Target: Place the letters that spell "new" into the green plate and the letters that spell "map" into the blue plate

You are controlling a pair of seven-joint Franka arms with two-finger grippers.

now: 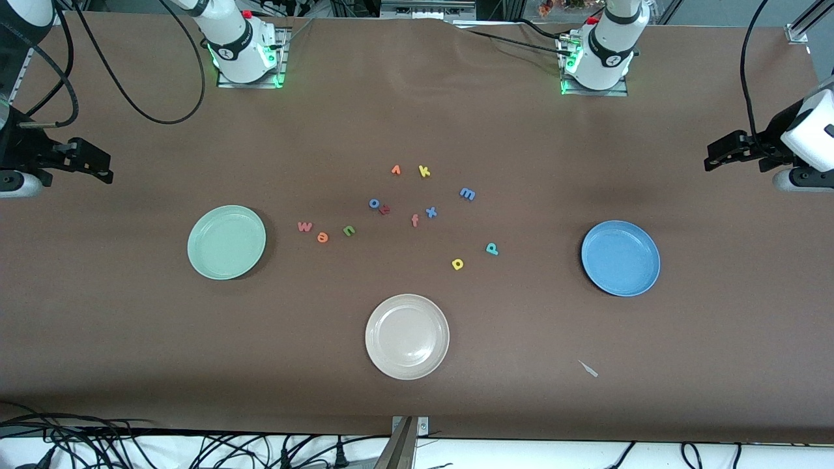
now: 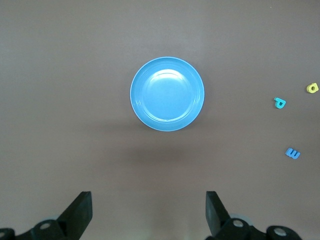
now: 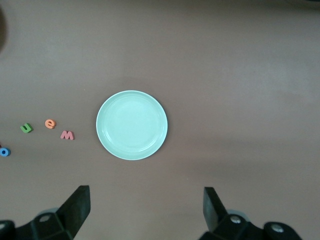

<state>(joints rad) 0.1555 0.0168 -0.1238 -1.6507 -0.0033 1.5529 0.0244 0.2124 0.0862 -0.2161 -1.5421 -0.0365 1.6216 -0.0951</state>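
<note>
The green plate (image 1: 226, 242) lies toward the right arm's end of the table, the blue plate (image 1: 620, 258) toward the left arm's end. Beside the green plate lie the pinkish "w" (image 1: 305, 227), orange "e" (image 1: 322, 238) and green "n" (image 1: 349, 230). The blue "m" (image 1: 467, 193), teal "p" (image 1: 492, 248) and yellow "a" (image 1: 457, 264) lie mid-table toward the blue plate. My left gripper (image 2: 148, 210) hangs open and empty, high above the table near the blue plate. My right gripper (image 3: 146, 207) hangs open and empty near the green plate.
A cream-white plate (image 1: 407, 336) sits nearer the front camera than the letters. Spare letters cluster mid-table: blue "o" (image 1: 374, 203), salmon "f" (image 1: 414, 220), blue "x" (image 1: 431, 212), orange "v" (image 1: 395, 170), yellow "k" (image 1: 424, 171). A pale sliver (image 1: 588, 369) lies near the front edge.
</note>
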